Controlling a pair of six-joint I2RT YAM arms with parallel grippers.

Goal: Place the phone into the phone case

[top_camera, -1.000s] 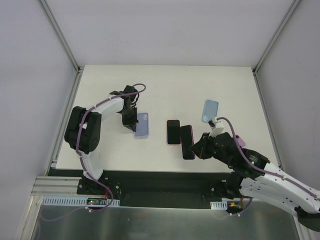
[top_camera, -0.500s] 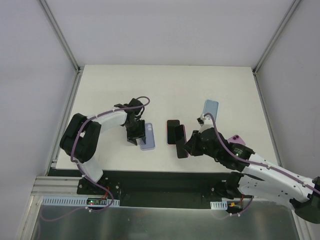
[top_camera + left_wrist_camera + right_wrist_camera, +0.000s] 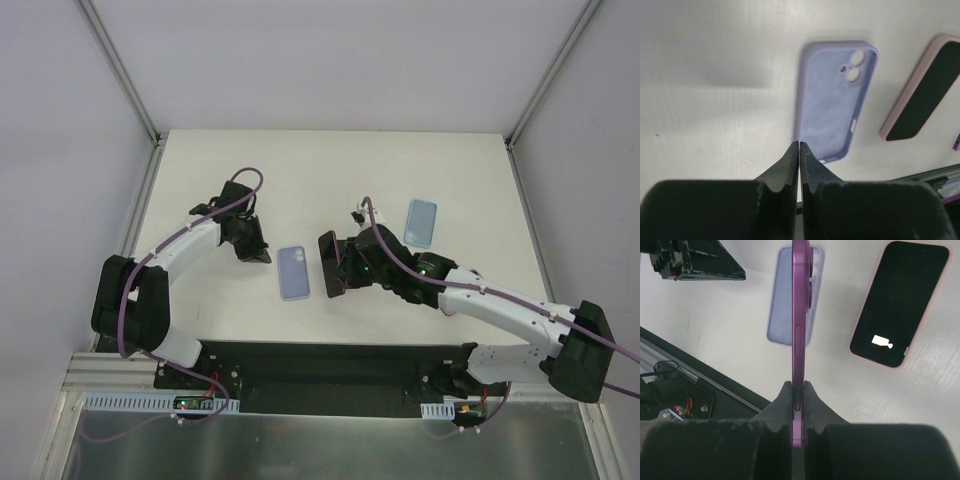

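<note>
An empty lavender phone case (image 3: 293, 273) lies open side up on the table, also in the left wrist view (image 3: 835, 100) and the right wrist view (image 3: 785, 315). My right gripper (image 3: 345, 268) is shut on a purple phone (image 3: 800, 330), held on edge above the table, right beside the case's right edge. In the right wrist view the right gripper (image 3: 798, 385) clamps the phone's lower end. My left gripper (image 3: 252, 247) is shut and empty, left of the case; its fingertips (image 3: 799, 145) are near the case's corner.
A black phone in a pink case (image 3: 900, 302) lies flat right of the lavender case, also in the left wrist view (image 3: 925, 90); my right arm covers it from above. A light blue case (image 3: 421, 222) lies farther right. The table's front edge is close.
My right gripper carried the purple phone left, from beside the pink-cased phone to the lavender case. My left gripper slid the case toward the front, then drew back to the left.
</note>
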